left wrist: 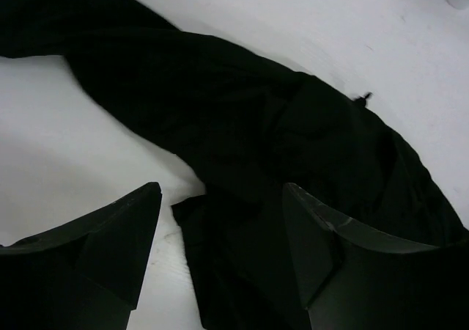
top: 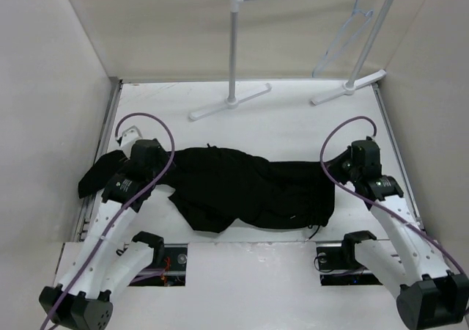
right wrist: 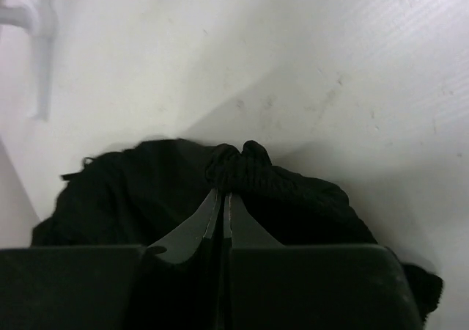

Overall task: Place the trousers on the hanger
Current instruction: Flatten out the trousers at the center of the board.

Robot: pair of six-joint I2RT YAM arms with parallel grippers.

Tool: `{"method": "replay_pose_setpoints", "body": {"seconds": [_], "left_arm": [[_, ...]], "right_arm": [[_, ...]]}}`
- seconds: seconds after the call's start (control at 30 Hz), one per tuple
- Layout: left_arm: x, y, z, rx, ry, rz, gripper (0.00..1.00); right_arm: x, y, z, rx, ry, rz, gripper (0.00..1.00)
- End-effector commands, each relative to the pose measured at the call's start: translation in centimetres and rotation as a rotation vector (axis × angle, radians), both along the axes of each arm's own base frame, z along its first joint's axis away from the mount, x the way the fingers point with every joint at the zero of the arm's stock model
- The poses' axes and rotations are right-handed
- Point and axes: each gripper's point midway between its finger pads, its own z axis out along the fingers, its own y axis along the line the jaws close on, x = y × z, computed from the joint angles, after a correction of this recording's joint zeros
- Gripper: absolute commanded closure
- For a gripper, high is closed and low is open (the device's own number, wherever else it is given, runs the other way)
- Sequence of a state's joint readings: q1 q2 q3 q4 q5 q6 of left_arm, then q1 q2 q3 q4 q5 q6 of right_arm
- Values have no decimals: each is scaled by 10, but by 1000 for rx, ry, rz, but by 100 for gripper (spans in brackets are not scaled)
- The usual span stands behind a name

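From above, the trousers (top: 249, 187) lie crumpled and black on the table (top: 293, 117) between my arms, and the hanger (top: 341, 38) hangs on the rack (top: 234, 44). Left wrist: my left gripper (left wrist: 221, 191) gapes over dark folds. Right wrist: my right gripper (right wrist: 222, 196) pinches a bunched edge.

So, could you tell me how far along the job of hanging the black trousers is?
Nothing looks done: the soft black cloth trousers lie crumpled on the white table, and the thin pale triangular hanger hangs bare on the white tube rack. In hand: the right gripper is shut on a bunched edge; the left gripper is open over the cloth. Left: lifting and draping them over the hanger.
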State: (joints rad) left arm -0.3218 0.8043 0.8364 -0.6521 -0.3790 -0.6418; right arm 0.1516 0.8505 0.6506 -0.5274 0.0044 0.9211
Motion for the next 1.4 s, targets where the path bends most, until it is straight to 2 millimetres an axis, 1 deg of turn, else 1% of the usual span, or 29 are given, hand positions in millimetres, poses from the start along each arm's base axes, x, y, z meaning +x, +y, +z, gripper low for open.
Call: {"method": "replay_pose_setpoints", "body": {"seconds": [0.0,0.07,0.13,0.3,0.4,0.47,0.57,0.63,0.7,0.77,0.87,0.9,0.97,1.0,1.03,1.1,1.2,1.3,1.37], "left_arm": [[-16,27,-3,-2,1,130,34],[-24,43,-19,4,54,208,33],[-23,62,-30,-18,62,317,30],[11,92,-44,-150,1,486,29],[28,109,-55,-193,-14,569,29],[40,116,-68,-227,4,590,30],[53,117,-85,-284,46,594,31],[53,114,-98,-329,80,620,33],[51,114,-108,-338,92,639,35],[52,114,-118,-338,118,647,40],[56,112,-129,-352,151,657,58],[58,114,-130,-354,149,663,68],[58,118,-128,-355,145,685,85],[57,122,-121,-358,126,698,89],[57,126,-113,-353,99,710,91],[55,129,-94,-334,57,712,92],[39,135,-60,-278,4,736,92],[25,140,-28,-208,-30,737,93],[26,140,-5,-161,-50,721,94]], "right_arm": [[22,-9,55,9,-211,-53,97],[22,-15,55,-9,-210,-67,97],[20,-22,53,-34,-210,-91,97],[8,-46,49,-114,-201,-147,97],[3,-51,46,-121,-189,-134,97],[1,-47,45,-104,-190,-114,97],[-1,-41,42,-89,-186,-90,97],[-1,-37,41,-88,-187,-72,97],[-3,-36,40,-89,-186,-62,97],[-4,-33,39,-80,-189,-46,97],[-6,-29,36,-71,-183,-30,97],[-5,-29,36,-70,-184,-29,97],[-5,-28,36,-70,-187,-25,97],[-5,-28,38,-70,-192,-25,97],[-5,-28,40,-70,-194,-26,97],[-5,-29,41,-74,-194,-28,97],[-8,-32,41,-86,-188,-32,97],[-5,-45,45,-115,-187,-81,97],[5,-57,56,-114,-193,-133,98]]}}
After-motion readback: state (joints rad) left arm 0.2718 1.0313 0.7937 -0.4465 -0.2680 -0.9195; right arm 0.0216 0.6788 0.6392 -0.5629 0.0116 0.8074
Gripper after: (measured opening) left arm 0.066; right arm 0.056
